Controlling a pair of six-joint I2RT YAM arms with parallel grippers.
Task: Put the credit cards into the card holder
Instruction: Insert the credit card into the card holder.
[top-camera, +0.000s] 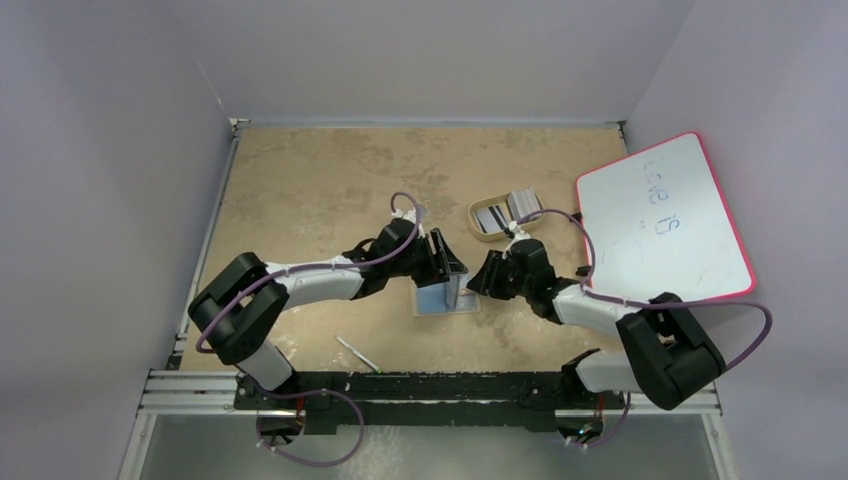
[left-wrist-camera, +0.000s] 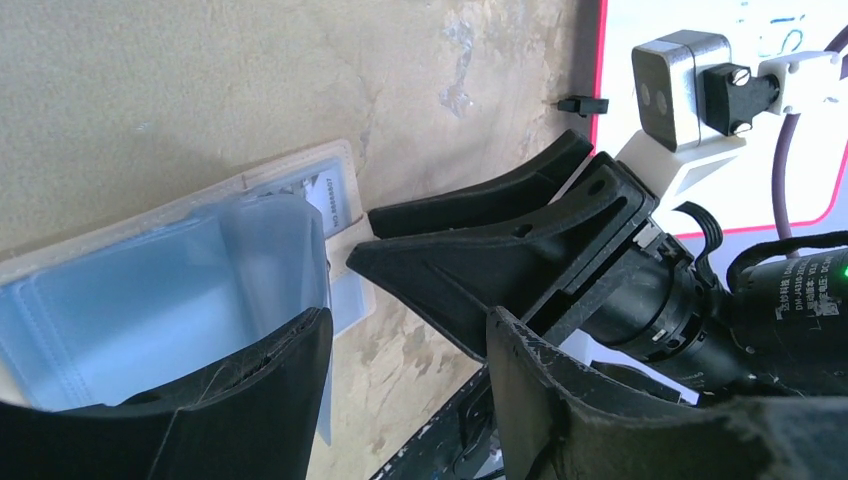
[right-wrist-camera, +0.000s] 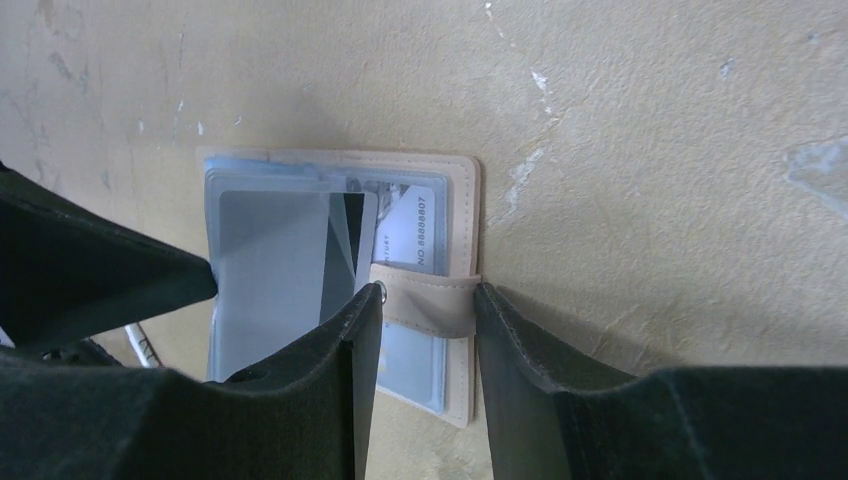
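The tan table (top-camera: 300, 180) carries everything. The pink-edged whiteboard (top-camera: 700, 260) lies well off to the right pincer's outer side; its blue marker strokes are too faint to read.

The left pincer (left-wrist-camera: 408, 330) and the right pincer (right-wrist-camera: 428, 300) meet nose to nose over the card holder (right-wrist-camera: 462, 230), which lies opened flat on the table. The left pincer's jaws stand wide. One finger (left-wrist-camera: 250, 400) rests on the blue-grey pockets and a clear sleeve stands up against its inner face. Bare table shows through the rest of the gap, so nothing is clamped. The right pincer's jaws are narrow, closed across the width of the holder's snap tab (right-wrist-camera: 430, 308), which fills the gap and touches both fingers.

The beige oval tray (top-camera: 477, 213) sits just beyond the right pincer, away from the arm bases, and is apart from it. The credit cards (top-camera: 510, 207) in it are pale with dark stripes.

Inside the holder, right by the right pincer's fingertips, a numbered card (right-wrist-camera: 415, 225) sits in a pocket. It is printed "NO" and then a run of digits, mostly eights. Beside it, toward the left pincer, a striped card (right-wrist-camera: 280, 250), grey with a dark band, shows through a clear sleeve.

A thin white stick (top-camera: 357, 353) lies behind the left pincer, toward the arm bases.
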